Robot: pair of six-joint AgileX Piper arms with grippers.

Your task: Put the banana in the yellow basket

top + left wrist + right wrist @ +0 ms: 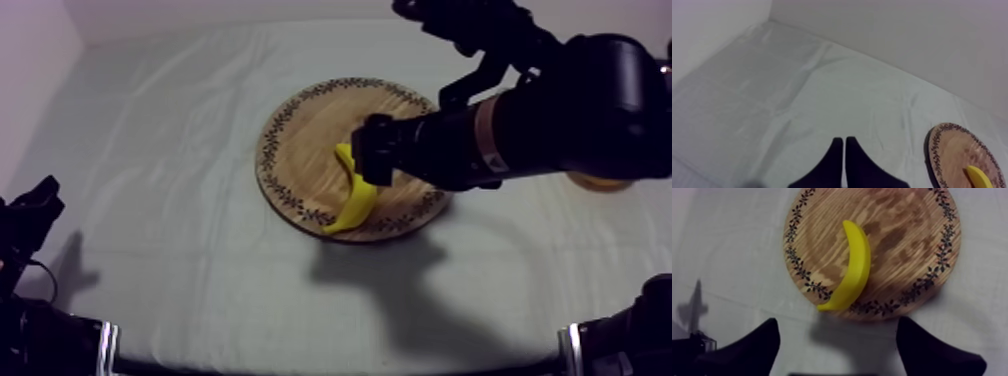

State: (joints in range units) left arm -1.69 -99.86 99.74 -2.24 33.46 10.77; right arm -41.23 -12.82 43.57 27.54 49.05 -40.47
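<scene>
On the board (300, 140) lies the banana (358, 205), outside the yellow basket (598, 183).

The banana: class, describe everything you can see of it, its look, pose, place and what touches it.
The banana is a smooth, bright yellow toy, plastic by its look, whole and gently curved, tapering to a point. It lies flat on the wooden board, off centre, with one tip reaching the patterned rim. Nothing but the board seems to touch it. The right gripper hangs open above it, not gripping it.
</scene>
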